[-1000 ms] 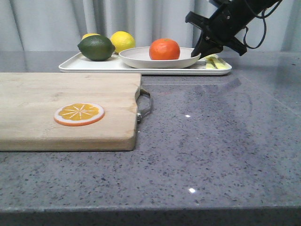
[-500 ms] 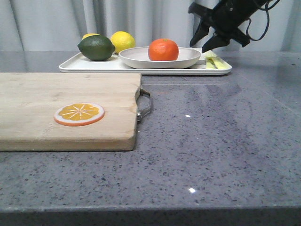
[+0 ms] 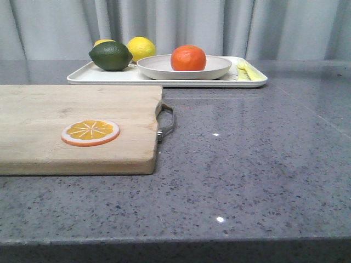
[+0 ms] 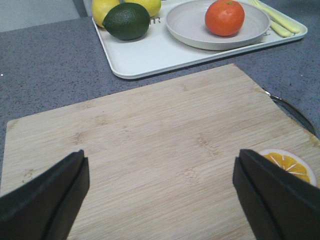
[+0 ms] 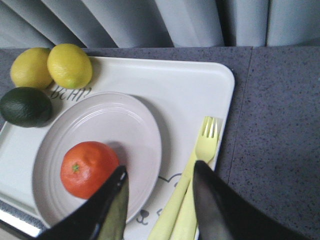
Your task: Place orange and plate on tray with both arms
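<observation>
The orange [image 3: 188, 58] sits in the off-white plate [image 3: 156, 67], and the plate rests on the white tray [image 3: 109, 76] at the back of the table. Neither gripper shows in the front view. In the right wrist view my right gripper [image 5: 160, 170] is open and empty, up above the tray [image 5: 190, 95], with its fingers straddling the plate's [image 5: 115, 125] edge beside the orange [image 5: 89, 169]. My left gripper [image 4: 160, 165] is wide open and empty over the wooden board, well short of the tray [image 4: 150, 55], plate [image 4: 190, 30] and orange [image 4: 225, 17].
A wooden cutting board [image 3: 66, 109] with a metal handle fills the front left and carries an orange slice disc [image 3: 90, 132]. On the tray's left end lie a dark lime [image 3: 111, 56] and two lemons [image 3: 141, 48]. Yellow cutlery [image 3: 247, 70] lies on its right end.
My right gripper has lifted away from the plate's right rim, opened, and gone up out of the front view. Orange, plate and tray have stayed put.
</observation>
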